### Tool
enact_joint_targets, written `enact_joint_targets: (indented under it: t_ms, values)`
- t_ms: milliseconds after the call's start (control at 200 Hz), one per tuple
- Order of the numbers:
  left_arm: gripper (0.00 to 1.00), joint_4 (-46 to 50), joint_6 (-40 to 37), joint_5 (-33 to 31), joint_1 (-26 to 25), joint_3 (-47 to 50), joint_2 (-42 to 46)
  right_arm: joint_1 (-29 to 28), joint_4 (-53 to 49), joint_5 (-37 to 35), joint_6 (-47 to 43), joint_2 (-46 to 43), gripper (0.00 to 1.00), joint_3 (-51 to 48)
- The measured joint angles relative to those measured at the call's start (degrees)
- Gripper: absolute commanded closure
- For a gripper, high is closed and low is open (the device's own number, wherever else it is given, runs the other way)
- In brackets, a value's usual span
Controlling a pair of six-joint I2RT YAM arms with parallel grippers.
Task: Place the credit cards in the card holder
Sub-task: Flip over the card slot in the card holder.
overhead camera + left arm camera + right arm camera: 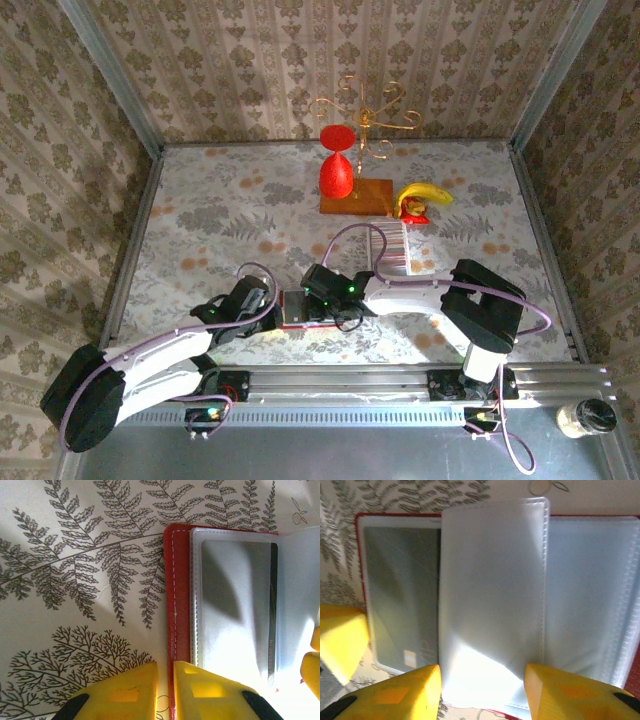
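The red card holder (299, 309) lies open on the patterned table near the front. My left gripper (165, 690) is shut on the edge of its red cover (177, 580). A pale card with a dark stripe (235, 605) sits in the clear pocket beside it. My right gripper (482, 692) is open over the holder, its fingers either side of a loose translucent sleeve page (492, 590). A card with a chip (400, 595) shows in the left pocket. The row of credit cards (392, 250) lies behind the right arm.
At the back stand a red goblet glass (337, 170) on a wooden board (357, 197) and a gold wire stand (365, 115). A banana (422, 195) lies to their right. A jar (585, 417) stands off the table's near right corner.
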State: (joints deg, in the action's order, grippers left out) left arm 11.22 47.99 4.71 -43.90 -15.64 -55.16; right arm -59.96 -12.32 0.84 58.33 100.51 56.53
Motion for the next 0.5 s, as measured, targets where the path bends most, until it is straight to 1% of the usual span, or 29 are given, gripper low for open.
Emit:
enact_joint_targets:
  t_ms: [320,505]
  values:
    - [0.83,-0.15,0.02,0.0,0.0,0.04,-0.11,0.0,8.33,1.31,3.45,0.76,0.52,-1.09]
    - [0.84,-0.5,0.04,0.0,0.0,0.24,-0.11,0.0,14.1,1.49,6.1,0.76,0.53,-3.58]
